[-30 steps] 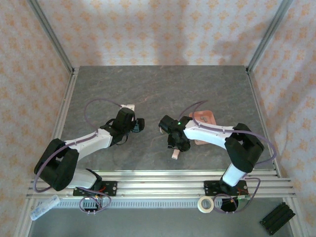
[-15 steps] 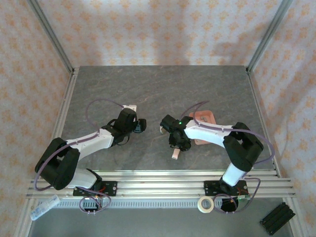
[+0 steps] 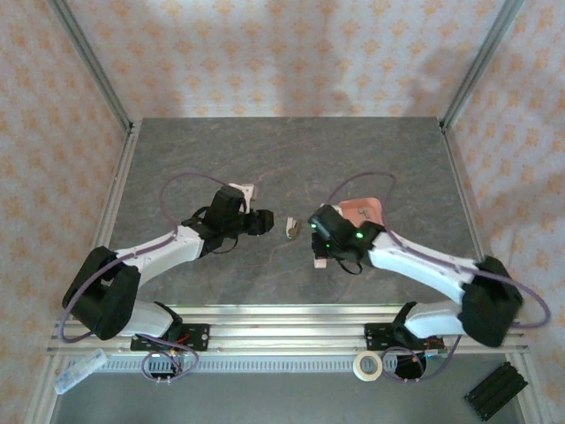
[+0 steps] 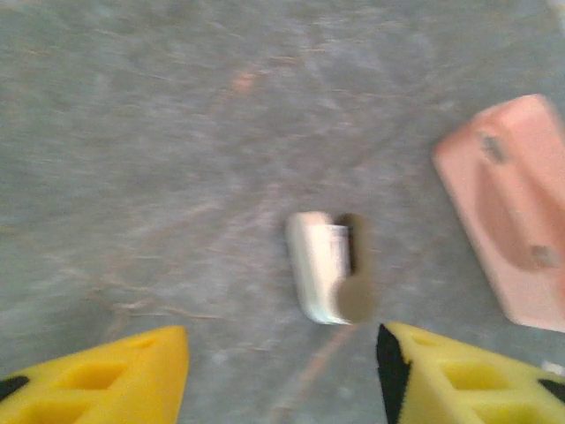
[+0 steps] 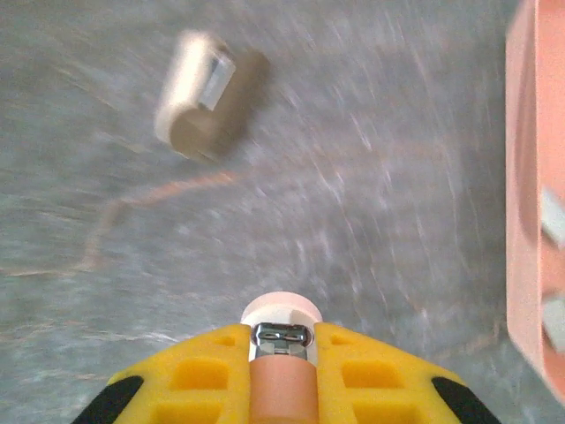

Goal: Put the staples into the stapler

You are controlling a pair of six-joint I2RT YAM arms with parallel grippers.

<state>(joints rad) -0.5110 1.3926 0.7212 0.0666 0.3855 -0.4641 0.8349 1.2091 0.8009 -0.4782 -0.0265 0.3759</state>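
A small white and brown piece (image 4: 320, 278) lies on the grey table (image 3: 291, 159), also seen between the two arms (image 3: 293, 227) and ahead of the right wrist (image 5: 196, 93). My left gripper (image 4: 282, 375) is open, and its yellow fingers (image 4: 106, 380) stand just short of the piece, one to each side. From above, the left gripper (image 3: 258, 221) sits just left of the piece. My right gripper (image 5: 282, 340) is shut on the small pink stapler (image 5: 282, 389), whose metal front end and white tip poke out forward. It holds the stapler (image 3: 319, 261) just near-right of the white and brown piece.
A flat pink tray-like piece (image 3: 362, 210) lies right of the white and brown piece, close to the right gripper. A small white block (image 3: 246, 188) is part of the left wrist. A tape roll (image 3: 367, 365) and a black part (image 3: 494, 390) lie off the table's near edge.
My right gripper has shut on the pink stapler; its arm has swung out right. The left gripper has moved right toward the white and brown piece.
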